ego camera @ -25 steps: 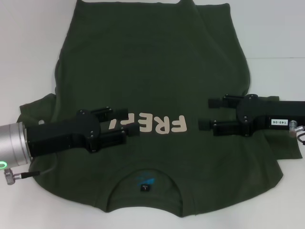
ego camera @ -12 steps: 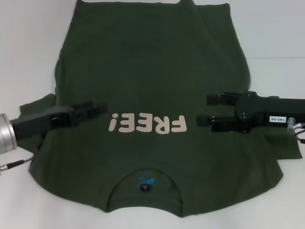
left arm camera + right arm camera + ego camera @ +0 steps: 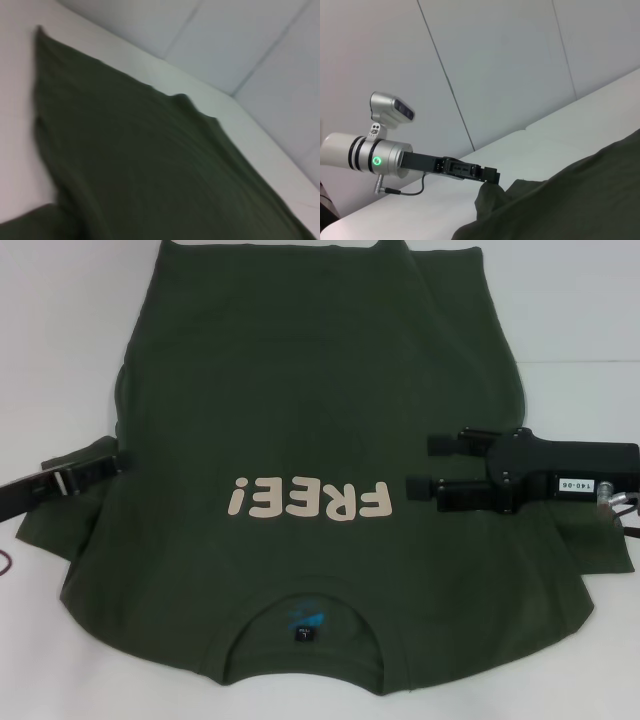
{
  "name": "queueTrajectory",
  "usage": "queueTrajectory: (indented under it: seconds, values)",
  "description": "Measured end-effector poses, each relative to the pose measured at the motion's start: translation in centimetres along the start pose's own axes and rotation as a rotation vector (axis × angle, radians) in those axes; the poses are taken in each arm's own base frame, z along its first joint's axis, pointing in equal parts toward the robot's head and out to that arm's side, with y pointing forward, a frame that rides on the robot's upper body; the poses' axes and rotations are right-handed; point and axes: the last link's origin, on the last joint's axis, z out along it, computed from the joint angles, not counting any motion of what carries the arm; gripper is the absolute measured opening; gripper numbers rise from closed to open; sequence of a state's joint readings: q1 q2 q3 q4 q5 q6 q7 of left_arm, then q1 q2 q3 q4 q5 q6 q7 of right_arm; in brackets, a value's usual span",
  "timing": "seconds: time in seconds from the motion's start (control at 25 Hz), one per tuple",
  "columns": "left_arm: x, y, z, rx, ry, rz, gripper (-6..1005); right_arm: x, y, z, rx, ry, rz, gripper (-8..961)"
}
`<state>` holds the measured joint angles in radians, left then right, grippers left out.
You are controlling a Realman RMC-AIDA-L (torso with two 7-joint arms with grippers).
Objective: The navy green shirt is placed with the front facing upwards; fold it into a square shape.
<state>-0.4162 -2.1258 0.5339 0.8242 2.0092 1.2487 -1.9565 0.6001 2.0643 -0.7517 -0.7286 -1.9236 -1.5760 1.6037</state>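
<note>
Shirt: the navy green shirt is lying spread flat across the middle of the head view, front up, collar toward the bottom edge and hem toward the top.
Lettering: the cream "FREE!" print is reading upside down just below the frame's centre.
Label: the small black neck label with a blue mark is sitting inside the collar, low in the frame.
Sleeves: one sleeve is sticking out at middle left, the other at middle right.
My left gripper: my left gripper is reaching in from the left edge at the left sleeve's upper edge; in the right wrist view its tip is meeting a raised bit of cloth. I cannot tell how its jaws are standing.
My right gripper: my right gripper is hovering over the shirt's right side, just right of the lettering, jaws standing wide with nothing between them.
Table: the white table is showing around the shirt.
</note>
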Motion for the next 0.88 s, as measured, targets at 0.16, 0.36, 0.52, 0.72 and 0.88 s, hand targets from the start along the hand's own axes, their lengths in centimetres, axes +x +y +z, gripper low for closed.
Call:
queueTrajectory:
  seconds: [0.16,0.36,0.52,0.72,0.88]
  values:
    - [0.1,-1.1,-1.0,0.045,0.027,-0.023,676,-0.2,0.0,0.1,-0.003,-0.001,0.002,925]
    - [0.0,-2.3,-2.0,0.100,0.040,-0.034,676,-0.5,0.0,0.4,-0.008,-0.002,-0.002,925]
    - [0.0,-3.2,-2.5,0.159,0.042,-0.032,675,-0.5,0.1,0.5,-0.011,-0.003,-0.002,925]
    - [-0.1,-4.0,-2.7,0.212,0.049,-0.033,675,-0.5,0.1,0.6,-0.010,-0.003,-0.003,925]
    - [-0.5,-4.2,-2.3,0.230,0.037,-0.028,674,-0.4,0.1,0.5,-0.009,-0.003,0.000,925]
